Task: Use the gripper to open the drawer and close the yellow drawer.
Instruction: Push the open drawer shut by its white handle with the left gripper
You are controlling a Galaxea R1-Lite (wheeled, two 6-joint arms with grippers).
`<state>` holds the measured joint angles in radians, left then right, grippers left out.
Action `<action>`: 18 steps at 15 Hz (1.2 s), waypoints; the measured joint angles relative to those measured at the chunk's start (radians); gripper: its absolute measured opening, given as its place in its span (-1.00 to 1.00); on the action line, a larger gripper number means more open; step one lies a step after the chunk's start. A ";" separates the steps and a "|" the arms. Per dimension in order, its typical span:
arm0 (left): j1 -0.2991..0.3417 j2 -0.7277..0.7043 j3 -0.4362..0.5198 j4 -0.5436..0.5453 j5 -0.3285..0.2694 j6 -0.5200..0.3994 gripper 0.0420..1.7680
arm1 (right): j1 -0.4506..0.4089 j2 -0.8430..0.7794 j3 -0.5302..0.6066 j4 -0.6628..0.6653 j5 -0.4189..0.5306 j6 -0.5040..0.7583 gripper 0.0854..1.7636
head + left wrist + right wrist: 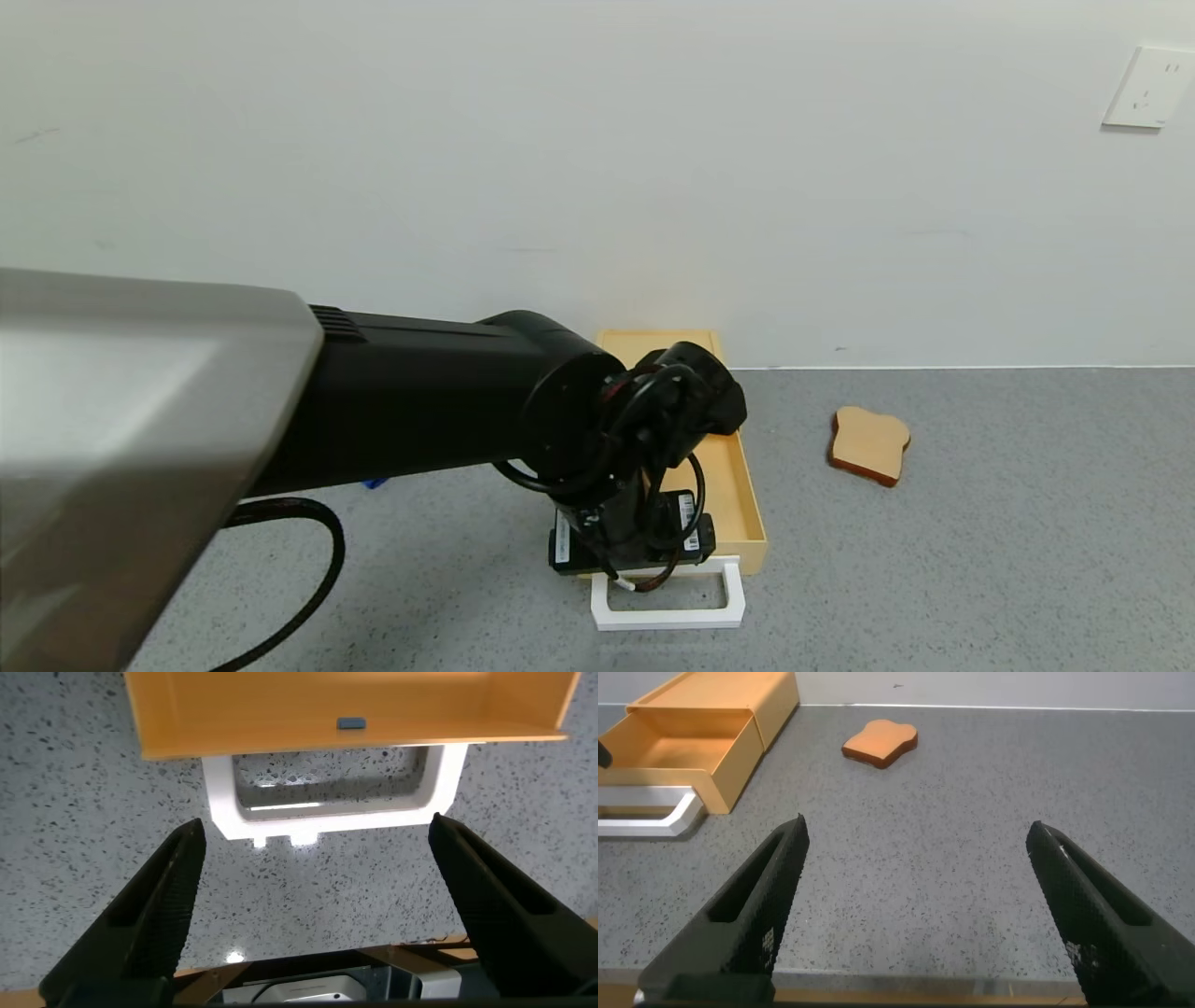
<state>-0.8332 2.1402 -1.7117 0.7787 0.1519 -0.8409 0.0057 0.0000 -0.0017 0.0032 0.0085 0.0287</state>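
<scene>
The pale yellow drawer is pulled out of its flat yellow box by the back wall; its white loop handle lies on the grey table. My left arm reaches over the drawer, and its gripper points down near the handle, mostly hidden by the wrist. In the left wrist view the left gripper is open and empty, just short of the handle and the drawer front. My right gripper is open and empty, high over bare table off to the right of the drawer.
A tan toast slice lies on the table right of the drawer, also in the right wrist view. A small blue piece sits inside the drawer. The white wall stands right behind the box. A black cable loops at front left.
</scene>
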 joint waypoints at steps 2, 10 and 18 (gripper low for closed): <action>-0.009 0.034 -0.018 0.007 0.002 -0.022 0.94 | 0.000 0.000 0.000 0.000 0.000 0.000 0.94; -0.035 0.124 -0.099 0.039 0.039 -0.043 0.94 | 0.000 0.000 0.000 0.000 0.000 0.000 0.94; -0.032 0.128 -0.110 0.097 0.079 -0.027 0.94 | -0.001 0.000 0.000 0.000 0.000 0.000 0.94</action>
<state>-0.8649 2.2679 -1.8219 0.8760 0.2309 -0.8683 0.0051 0.0000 -0.0017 0.0032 0.0089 0.0291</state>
